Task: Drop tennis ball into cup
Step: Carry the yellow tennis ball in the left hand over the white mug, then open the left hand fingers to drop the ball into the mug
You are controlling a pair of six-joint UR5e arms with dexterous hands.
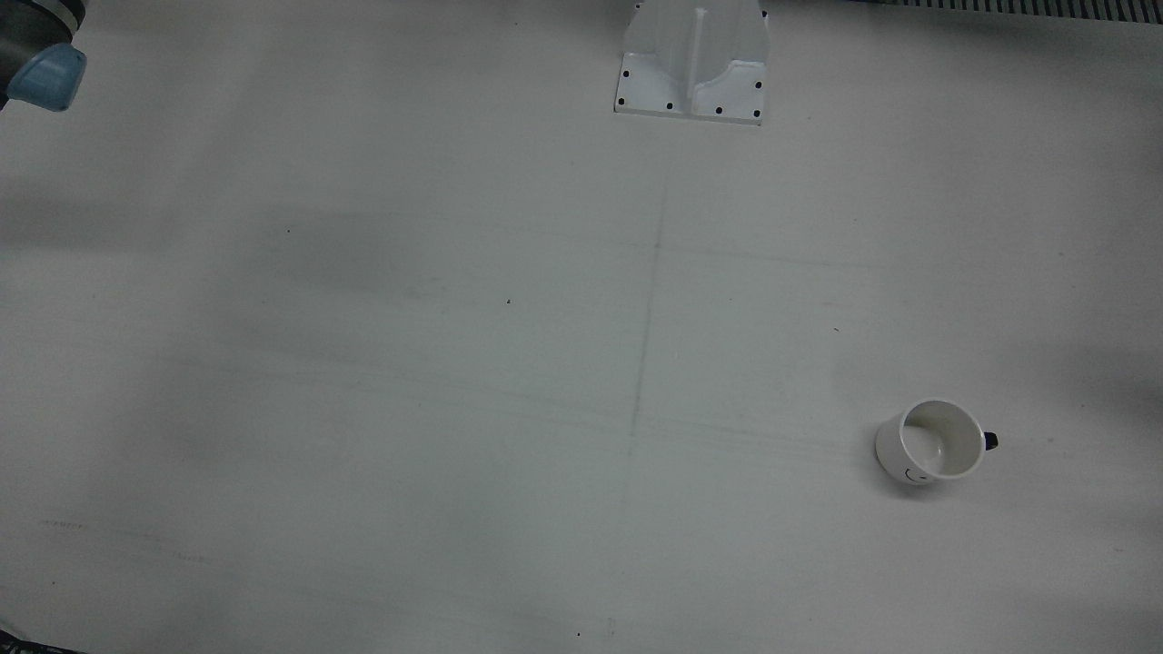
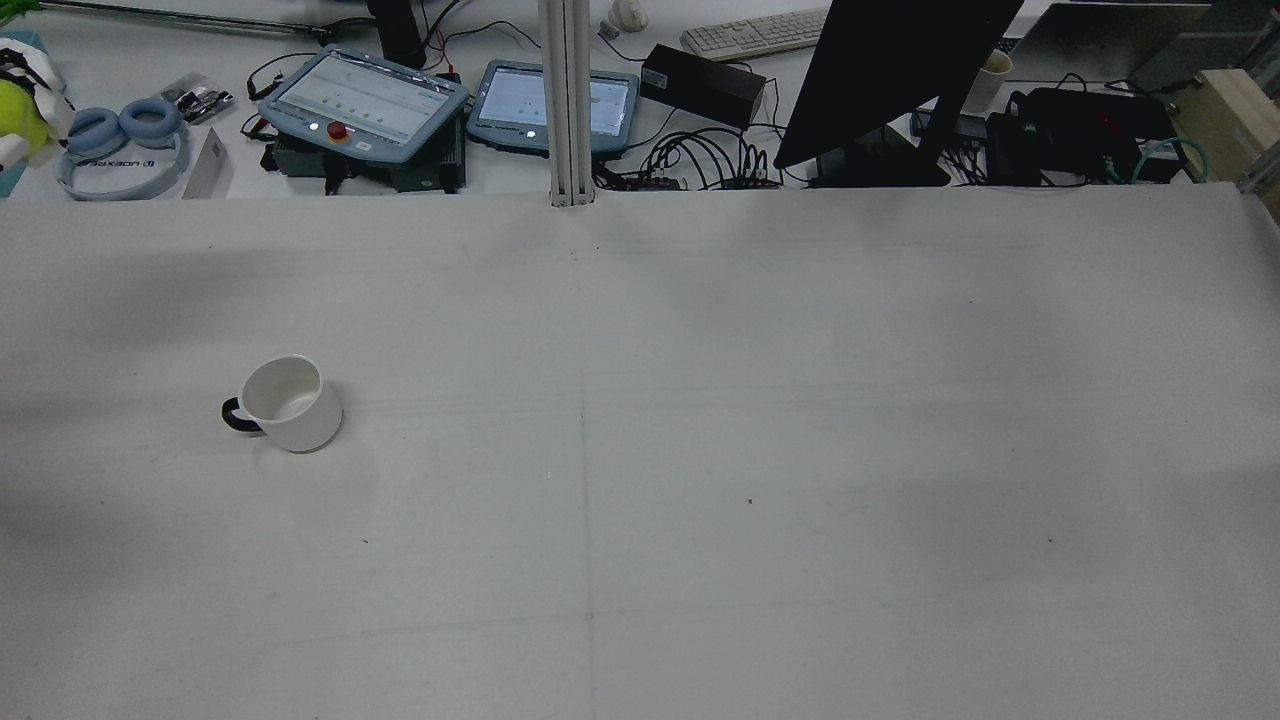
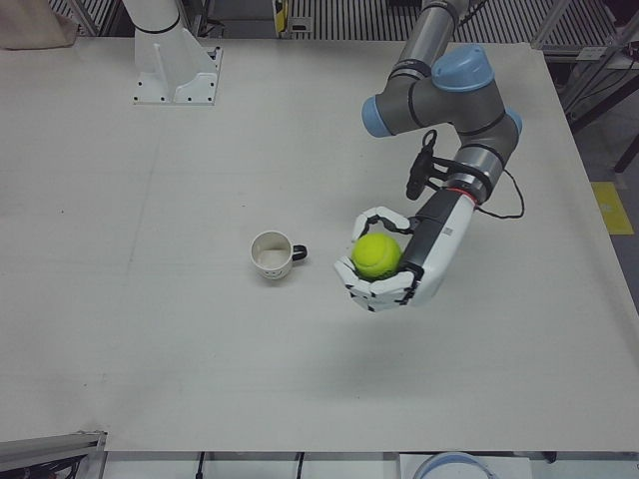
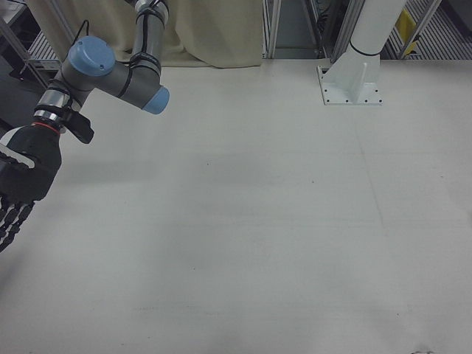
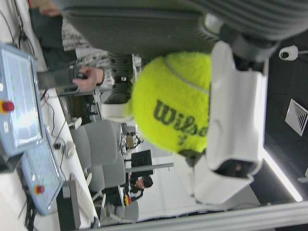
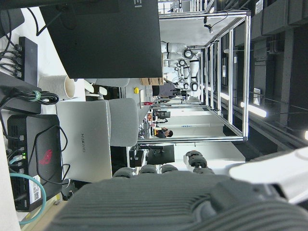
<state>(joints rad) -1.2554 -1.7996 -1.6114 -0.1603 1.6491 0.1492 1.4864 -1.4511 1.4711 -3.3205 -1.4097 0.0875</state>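
One cup (image 3: 272,255) stands upright on the bench (image 3: 150,329), empty. One ball (image 3: 377,255) sits in the left hand (image 3: 394,264), fingers (image 3: 377,295) curled round it, held above the bench just beside the cup. Right hand (image 4: 22,181) at the far edge, fingers extended, holding nothing.

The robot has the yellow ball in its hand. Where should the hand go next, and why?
Probably sideways until it is over the cup. The left hand holds the tennis ball beside the cup, on its handle side, not above it, and the cup stands upright and empty, ready for the drop.
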